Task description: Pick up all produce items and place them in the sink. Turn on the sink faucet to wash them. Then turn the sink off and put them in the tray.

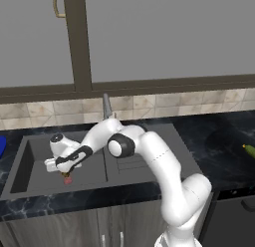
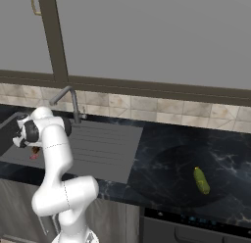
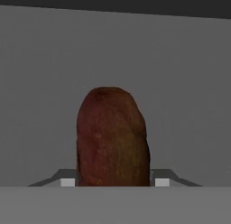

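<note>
Tool (image 1: 66, 177) is down inside the sink (image 1: 30, 164), over the left part of the basin floor. Brown-orange oblong vegetable (image 3: 112, 137) sits right between the two finger tips (image 3: 67, 182) in the hand view, standing lengthwise away from the camera against the grey sink floor. A thin gap shows on each side between the tips and the vegetable, so can't tell if the tool is gripping it or has let go.

From the left base view the same vegetable (image 1: 67, 180) shows as a small reddish-brown lump just under the tool, low over the basin floor; can't tell whether it touches. Right base view has it (image 2: 35, 153) beside the arm's wrist, at the sink's left end.

Faucet (image 2: 68, 101) stands at the back edge of the sink, spout angled out toward the basin.

Green cucumber (image 2: 201, 180) lies on the dark marble counter (image 2: 166, 158), well to the right of the drainboard (image 2: 100, 146), well apart from the sink.

Blue tray (image 1: 2, 145): just a sliver of it at the left edge of the left base view, on the counter beside the sink.
</note>
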Controlling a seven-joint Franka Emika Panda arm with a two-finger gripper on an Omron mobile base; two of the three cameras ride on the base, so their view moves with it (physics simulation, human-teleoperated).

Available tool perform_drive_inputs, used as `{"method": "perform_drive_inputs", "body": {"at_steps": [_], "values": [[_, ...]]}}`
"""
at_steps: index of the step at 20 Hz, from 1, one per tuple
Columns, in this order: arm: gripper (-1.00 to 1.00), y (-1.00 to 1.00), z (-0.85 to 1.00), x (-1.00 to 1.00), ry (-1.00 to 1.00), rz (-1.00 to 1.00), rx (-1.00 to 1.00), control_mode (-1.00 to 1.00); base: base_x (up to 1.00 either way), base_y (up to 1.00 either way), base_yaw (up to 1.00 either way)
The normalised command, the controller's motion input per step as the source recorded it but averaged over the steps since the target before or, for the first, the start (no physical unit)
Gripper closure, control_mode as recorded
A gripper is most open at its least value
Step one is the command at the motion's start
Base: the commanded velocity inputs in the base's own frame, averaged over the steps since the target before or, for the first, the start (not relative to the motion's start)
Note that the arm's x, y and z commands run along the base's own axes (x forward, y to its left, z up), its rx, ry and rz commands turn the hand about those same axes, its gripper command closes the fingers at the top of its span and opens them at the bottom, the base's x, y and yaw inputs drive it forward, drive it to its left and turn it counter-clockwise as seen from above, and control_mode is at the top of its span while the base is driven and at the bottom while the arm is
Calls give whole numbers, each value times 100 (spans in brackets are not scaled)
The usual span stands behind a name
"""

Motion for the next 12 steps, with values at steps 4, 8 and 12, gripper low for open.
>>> {"method": "perform_drive_inputs", "body": {"at_steps": [4, 8, 12], "values": [[-100, 0, 0, 2, 0, 0, 0, -100, 0, 0, 0], [-100, 0, 6, 0, 0, 0, 0, -100, 0, 0, 0], [-100, -5, 85, -41, -12, 0, 6, -100, 0, 0, 0]]}}
